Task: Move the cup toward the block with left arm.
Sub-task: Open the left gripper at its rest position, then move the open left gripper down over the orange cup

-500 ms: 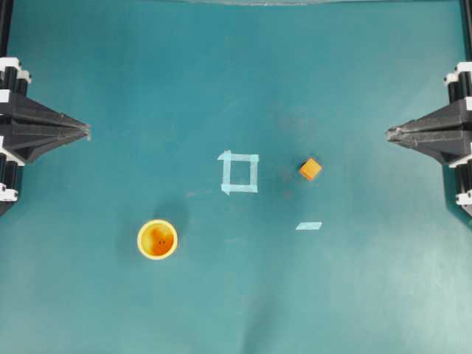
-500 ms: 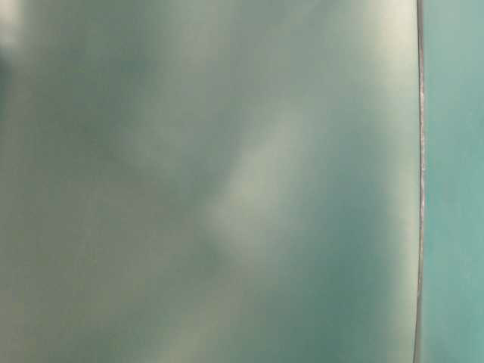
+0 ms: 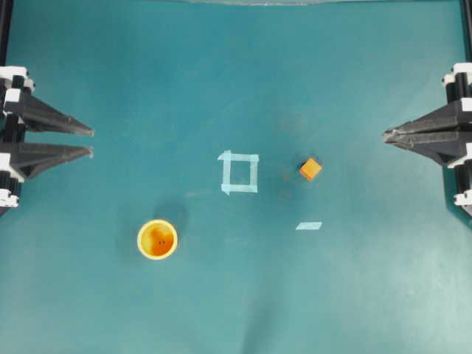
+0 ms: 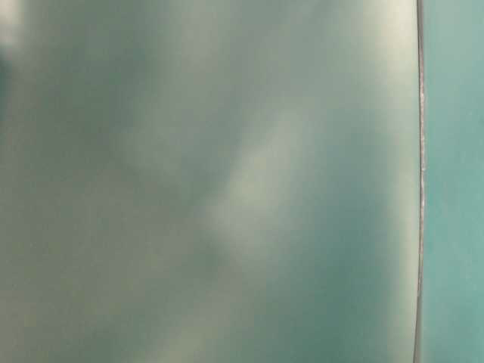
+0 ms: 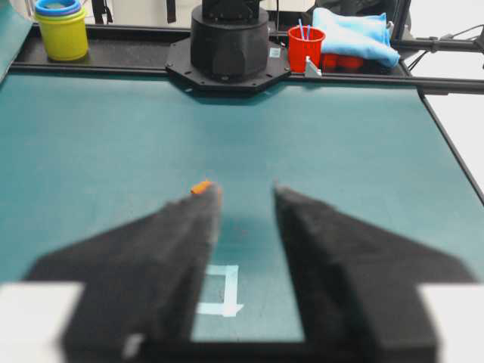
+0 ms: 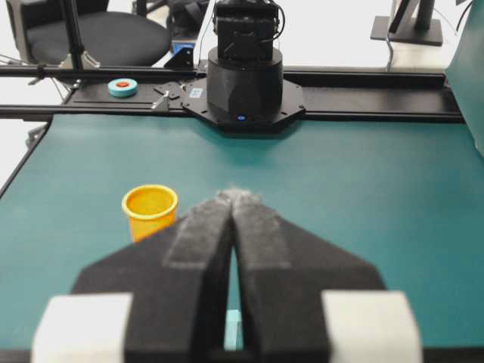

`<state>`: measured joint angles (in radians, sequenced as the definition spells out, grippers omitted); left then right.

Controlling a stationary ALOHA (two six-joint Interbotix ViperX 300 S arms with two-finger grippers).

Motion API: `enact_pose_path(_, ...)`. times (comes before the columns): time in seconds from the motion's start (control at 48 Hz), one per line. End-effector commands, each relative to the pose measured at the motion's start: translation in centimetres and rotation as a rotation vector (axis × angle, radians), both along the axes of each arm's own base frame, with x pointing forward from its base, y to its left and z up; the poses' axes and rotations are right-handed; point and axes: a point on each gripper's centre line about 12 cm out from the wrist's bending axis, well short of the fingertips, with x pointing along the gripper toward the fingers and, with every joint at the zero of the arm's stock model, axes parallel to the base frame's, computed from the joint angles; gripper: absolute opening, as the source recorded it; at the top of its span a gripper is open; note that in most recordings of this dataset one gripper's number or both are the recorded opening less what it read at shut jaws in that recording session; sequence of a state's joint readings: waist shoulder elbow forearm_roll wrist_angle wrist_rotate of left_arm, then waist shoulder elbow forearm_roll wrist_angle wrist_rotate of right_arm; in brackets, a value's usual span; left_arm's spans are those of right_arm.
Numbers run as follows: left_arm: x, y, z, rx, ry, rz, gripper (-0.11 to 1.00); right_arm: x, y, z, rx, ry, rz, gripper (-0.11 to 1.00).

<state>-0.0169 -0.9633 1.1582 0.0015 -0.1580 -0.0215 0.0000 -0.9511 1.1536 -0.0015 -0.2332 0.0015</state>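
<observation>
At the left edge of the overhead view, the left gripper (image 3: pixel 90 141) has its two pointed black fingers parted, tips separated by a clear strip of mat; nothing sits between them. The left wrist view confirms this: both fingers (image 5: pixel 178 249) spread, bare mat visible in the gap. At the right edge, the right gripper (image 3: pixel 386 134) has its two fingers pressed together to a single point, grasping nothing; the right wrist view shows the pads (image 6: pixel 203 234) meeting along one seam.

Count on the mat (image 3: pixel 354 295): one cup, one block, one tape square, one tape strip, two grippers.

One cup (image 3: pixel 157 239), yellow rim, orange inside, two tiny dark dots on its floor, stands upright toward the lower left, well apart from the left gripper. One block (image 3: pixel 310 169), a small orange cube, lies right of centre, well apart from the cup. One pale blue tape square (image 3: pixel 240 172) lies between them, nearer the block, touching neither. One short pale blue tape strip (image 3: pixel 309 226) lies below the block, apart from it.

Left wrist view: only a sliver of the block shows, just past the left fingertip. Behind the opposite arm base (image 5: pixel 228 38) stand one yellow container (image 5: pixel 62 30), one red cup (image 5: pixel 305 47) and one blue cloth (image 5: pixel 355 34).

Table-level view: blurred grey-green surface only; no objects legible.
</observation>
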Motion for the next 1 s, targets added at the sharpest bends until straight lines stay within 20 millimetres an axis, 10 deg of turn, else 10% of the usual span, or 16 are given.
enact_pose_path(0.0, 0.4, -0.1, 0.8, 0.000, -0.011, -0.004, 0.41, 0.2, 0.0, 1.2, 0.002, -0.029, 0.001, 0.00)
enact_pose_path(0.333, 1.3, -0.2, -1.3, -0.069, 0.130, 0.000, 0.84, 0.2, 0.0, 1.3, 0.002, -0.031, 0.000, 0.00)
enact_pose_path(0.98, 5.5, -5.9, -7.2, -0.007, 0.436, -0.204, 0.87, 0.3, 0.0, 1.5, 0.014, -0.029, 0.001, 0.00)
